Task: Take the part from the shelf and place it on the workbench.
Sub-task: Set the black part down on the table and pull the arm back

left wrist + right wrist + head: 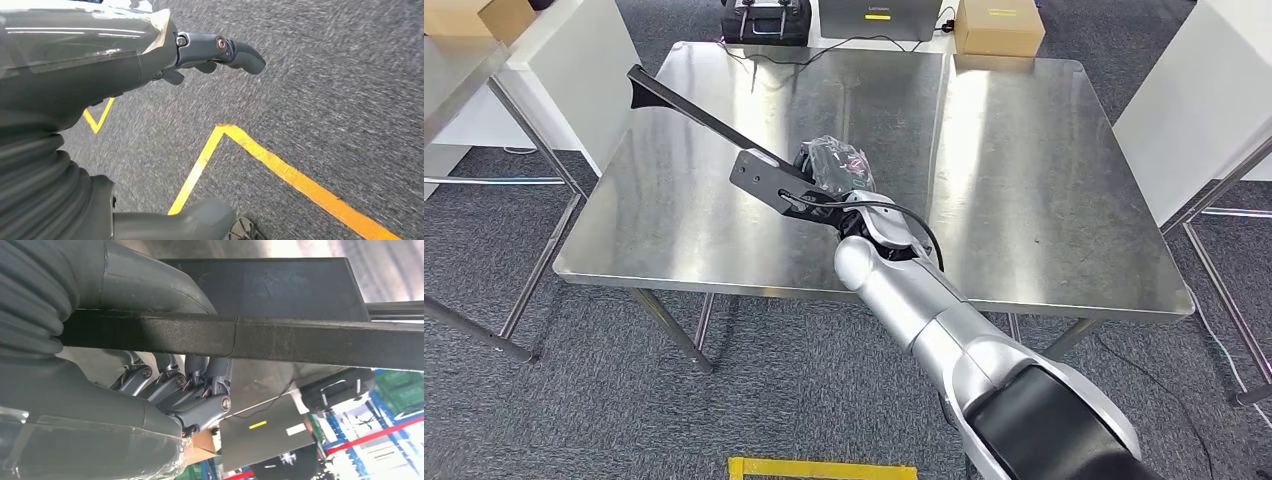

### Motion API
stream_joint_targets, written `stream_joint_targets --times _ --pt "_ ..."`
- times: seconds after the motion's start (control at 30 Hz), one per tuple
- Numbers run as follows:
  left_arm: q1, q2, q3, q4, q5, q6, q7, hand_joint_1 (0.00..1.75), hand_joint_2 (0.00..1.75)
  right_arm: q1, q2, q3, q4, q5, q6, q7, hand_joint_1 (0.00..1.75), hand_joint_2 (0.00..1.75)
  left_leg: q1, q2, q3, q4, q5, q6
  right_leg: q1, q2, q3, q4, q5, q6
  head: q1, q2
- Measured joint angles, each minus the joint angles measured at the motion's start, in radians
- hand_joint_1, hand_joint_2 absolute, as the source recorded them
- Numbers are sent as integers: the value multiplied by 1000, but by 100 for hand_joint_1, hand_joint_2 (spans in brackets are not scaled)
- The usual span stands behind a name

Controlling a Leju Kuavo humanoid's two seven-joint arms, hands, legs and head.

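Placing step: right hand (832, 172) grips the long black bracket part (714, 128) above the bench (1024, 170); next, lower and release.

From my head I look forward and down on the steel workbench (1024, 150), my right arm reaching in from below. The camera at my right wrist sits close behind my right hand (170, 385), tight against the black part (300, 342) it grips, and looks across the tabletop to the gear beyond; both views share that part and the bench. My left wrist camera, behind my left hand (210, 52), faces the grey carpet (325, 100) and its yellow tape (295, 177).
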Motion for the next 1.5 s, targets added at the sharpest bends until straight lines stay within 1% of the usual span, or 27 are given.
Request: stream_joint_targets --times 0.07,0.13,0.17,0.27,0.33,0.4,0.43,0.47,0.5,0.57,0.63,0.77,0.83,0.9,0.93,0.97,1.0,1.03,1.1,1.13,1.2,1.3,1.33,1.4,1.43,1.47,1.5 --pt "0 -4 1 0 0 0 0 0 175 0 0 0 -7 1 1 0 175 175 -4 -5 8 1 -8 -3 6 0 60 -144 68 -4 0 0" --pt "0 -6 1 1 0 2 1 0 175 0 0 0 -13 1 3 0 175 175 -5 -8 11 1 -15 -11 10 -1 93 -215 95 -17 1 0" --pt "1 -7 1 1 1 3 1 0 175 0 0 0 -15 1 5 0 175 175 -5 -9 12 1 -18 -16 11 -2 97 -218 95 -22 1 0" --pt "1 -8 1 1 5 9 4 0 175 0 2 0 -27 9 15 3 175 175 -2 -4 6 23 -37 -32 -2 -2 112 -231 95 -35 -1 0" --pt "0 -9 3 1 9 11 4 0 175 0 3 2 -36 26 26 14 175 175 5 2 -39 116 -82 -46 -10 -3 125 -236 91 -44 -4 0" --pt "1 -7 8 1 11 13 4 0 175 2 3 9 -40 48 38 30 175 175 16 7 -108 237 -124 -60 -12 -4 132 -236 85 -48 -5 0" --pt "1 -7 11 1 12 14 4 0 175 4 3 15 -40 64 43 40 175 175 21 9 -130 266 -123 -66 -13 -4 135 -236 82 -46 -5 0" --pt "1 -7 13 1 13 15 5 0 175 6 3 23 -39 86 48 50 175 175 26 12 -133 256 -102 -71 -16 -3 139 -235 78 -43 -5 0" --pt "2 -7 15 1 13 17 5 0 175 7 3 33 -37 110 52 60 175 175 32 14 -116 207 -64 -77 -20 -2 145 -235 73 -37 -5 0" --pt "1 -8 17 1 14 19 7 0 175 7 3 52 -33 150 60 73 175 175 38 18 -52 71 2 -90 -23 -1 156 -233 61 -22 -9 0" --pt "-1 -11 17 2 14 21 9 0 175 5 2 66 -27 173 65 76 175 175 35 18 -17 5 13 -85 -18 -1 159 -233 54 -10 -13 0" --pt "0 -11 19 1 19 26 12 0 175 5 1 88 -14 210 83 88 175 175 25 12 -9 0 3 -44 -16 -3 153 -221 40 6 -9 0" --pt "0 -10 20 1 22 28 12 0 175 5 0 95 -6 222 92 92 175 175 22 11 -3 -2 -1 -25 -18 -4 97 -121 2 2 -6 0" --pt "-1 -9 22 1 23 29 12 0 175 7 -1 100 2 227 98 93 175 175 16 9 1 -2 -7 -13 -15 -3 9 27 -43 -4 -3 0" --pt "0 -10 23 1 23 29 12 0 175 10 -1 103 7 228 99 94 175 175 12 8 4 -2 -11 -9 -12 -3 -23 74 -51 -4 -3 0" --pt "0 -10 24 1 23 29 12 0 175 12 -1 105 11 229 100 95 175 175 7 6 10 -2 -15 -7 -8 -3 -35 79 -40 -3 -3 0" --pt "0 -10 24 1 24 29 12 0 175 13 -1 107 15 230 100 95 175 175 2 4 17 -2 -19 -5 -3 -3 -24 40 -11 -1 -2 0" --pt "0 -10 25 1 24 29 12 0 175 14 -1 109 17 230 100 95 175 175 -2 2 27 -2 -25 -4 2 -3 4 -32 28 -3 -2 0" --pt "-1 -12 25 1 24 29 12 0 175 12 -1 111 22 234 102 96 175 175 -10 -2 41 -2 -37 -6 12 -3 66 -173 93 -18 -2 0" --pt "-1 -13 25 1 24 29 12 0 175 10 0 112 24 239 105 99 175 175 -11 -3 44 -2 -42 -9 16 -3 84 -210 107 -26 -3 0" --pt "-1 -14 25 1 25 30 12 0 175 7 0 115 32 253 112 111 175 175 -9 -4 46 -3 -47 -17 18 -4 94 -227 110 -35 -4 0" --pt "-1 -14 26 1 28 30 12 0 175 6 1 116 54 280 115 142 175 175 -5 1 36 28 -73 -32 3 -5 112 -246 113 -47 -4 0" --pt "-1 -14 26 1 29 30 10 0 175 5 1 116 64 291 115 154 175 175 -3 3 15 72 -95 -38 -2 -5 119 -251 113 -52 -5 0" --pt "-1 -12 26 1 22 30 5 0 175 5 -1 116 88 317 116 184 175 175 6 6 -57 199 -144 -52 -4 -5 125 -252 109 -56 -7 0" --pt "-1 -10 25 1 13 31 2 0 175 6 -4 116 101 330 118 202 175 175 12 8 -91 249 -155 -59 -5 -5 126 -252 107 -56 -7 0" --pt "0 -8 24 1 3 35 -1 0 175 9 -9 116 115 344 121 220 175 175 18 10 -110 265 -145 -65 -6 -4 128 -252 104 -54 -7 0" --pt "1 -6 22 1 -8 41 -8 0 175 12 -16 116 128 358 124 238 175 175 24 12 -109 243 -116 -71 -9 -4 131 -251 101 -50 -7 0"
